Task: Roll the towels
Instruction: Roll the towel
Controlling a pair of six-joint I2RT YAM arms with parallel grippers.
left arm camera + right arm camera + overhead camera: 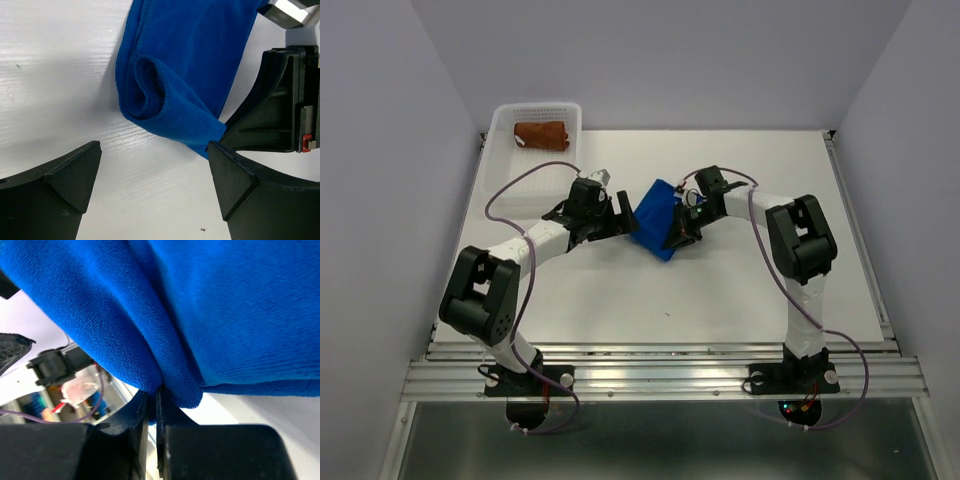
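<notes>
The blue towel [655, 218] sits mid-table as a loose, partly rolled bundle between the two arms. In the left wrist view the blue towel [180, 75] shows a curled end facing the camera. My right gripper [157, 392] is shut on a fold of the blue towel [210, 315]; from above the right gripper [678, 230] meets the towel's right edge. My left gripper [155, 170] stands open just short of the towel's near corner, nothing between its fingers; from above the left gripper [620, 215] is at the towel's left side. The rust-brown towel [541, 134] lies rolled in the basket.
A white perforated basket [503, 150] stands at the back left of the white table [720, 290]. Grey walls close in the left, right and back. A metal rail [660, 375] runs along the near edge by the arm bases.
</notes>
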